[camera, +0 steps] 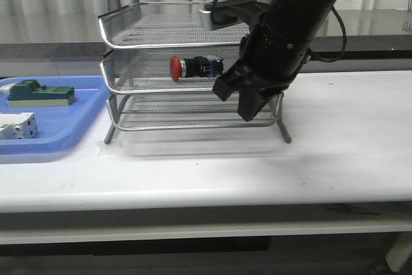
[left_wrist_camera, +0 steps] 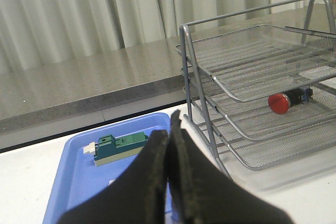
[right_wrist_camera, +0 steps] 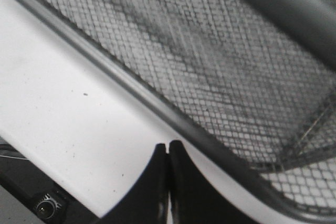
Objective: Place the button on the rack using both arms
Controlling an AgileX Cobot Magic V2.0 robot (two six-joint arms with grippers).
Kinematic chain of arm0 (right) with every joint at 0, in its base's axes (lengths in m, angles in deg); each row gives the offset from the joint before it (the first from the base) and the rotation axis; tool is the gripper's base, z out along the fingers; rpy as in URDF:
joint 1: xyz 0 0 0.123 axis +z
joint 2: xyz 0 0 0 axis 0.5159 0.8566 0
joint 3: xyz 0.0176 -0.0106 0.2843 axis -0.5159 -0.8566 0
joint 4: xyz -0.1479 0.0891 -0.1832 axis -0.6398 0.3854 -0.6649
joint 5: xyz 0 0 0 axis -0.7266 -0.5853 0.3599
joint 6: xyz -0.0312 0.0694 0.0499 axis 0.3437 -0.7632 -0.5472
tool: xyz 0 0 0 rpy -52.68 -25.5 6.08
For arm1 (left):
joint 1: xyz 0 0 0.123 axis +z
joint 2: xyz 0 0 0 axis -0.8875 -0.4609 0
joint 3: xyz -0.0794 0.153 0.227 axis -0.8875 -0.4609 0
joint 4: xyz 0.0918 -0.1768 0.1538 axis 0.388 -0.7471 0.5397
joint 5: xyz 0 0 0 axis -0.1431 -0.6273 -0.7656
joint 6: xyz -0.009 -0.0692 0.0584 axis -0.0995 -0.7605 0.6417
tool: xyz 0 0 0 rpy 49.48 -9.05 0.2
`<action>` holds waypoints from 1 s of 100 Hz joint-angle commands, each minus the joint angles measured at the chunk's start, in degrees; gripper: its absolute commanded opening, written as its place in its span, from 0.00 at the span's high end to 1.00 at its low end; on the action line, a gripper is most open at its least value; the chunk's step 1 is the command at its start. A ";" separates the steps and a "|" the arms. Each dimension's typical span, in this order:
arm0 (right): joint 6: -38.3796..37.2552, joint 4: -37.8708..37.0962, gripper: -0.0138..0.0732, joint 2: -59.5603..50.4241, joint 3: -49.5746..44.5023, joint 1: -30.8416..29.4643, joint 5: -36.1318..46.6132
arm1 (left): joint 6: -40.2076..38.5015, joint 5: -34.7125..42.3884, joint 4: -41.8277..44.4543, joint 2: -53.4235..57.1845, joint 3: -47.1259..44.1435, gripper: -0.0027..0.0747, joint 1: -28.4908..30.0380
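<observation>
Lying on its side on the middle tier of the rack (camera: pixel 193 69), the button (camera: pixel 195 67) points its red head toward the rack's left end and its dark body toward the right arm, so the placing step looks done and what remains, by my judgement, is the retreat. The right gripper (camera: pixel 250 98) hangs at the rack's right front corner, just beside the button's rear end but apart from it, with its tips down in front of the lowest tier. In the right wrist view the fingers (right_wrist_camera: pixel 157 182) are pressed together with nothing between them, over the white table (camera: pixel 212 172) just outside the lowest tier's front rim, mesh filling the rest of that picture. The left gripper (left_wrist_camera: pixel 169 182) does not show in the front view; its own camera shows its pads pinched shut and empty, well to the rack's left, looking across a blue tray (left_wrist_camera: pixel 79 182) that carries a green block (left_wrist_camera: pixel 119 147). From there the button shows again on the middle tier, well apart from those tips. A white switch block (camera: pixel 18 125) also sits on the blue tray to the rack's left. The next move calls for drawing the right arm clear of the rack's corner without catching the wire rim or the thin leg beside it, since a nudge could roll the button off its tier.
</observation>
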 commanded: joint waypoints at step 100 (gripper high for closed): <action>-19.92 -15.65 0.91 -55.31 -30.40 -15.06 0.81 | -0.53 4.59 -0.49 -0.47 1.57 0.99 0.14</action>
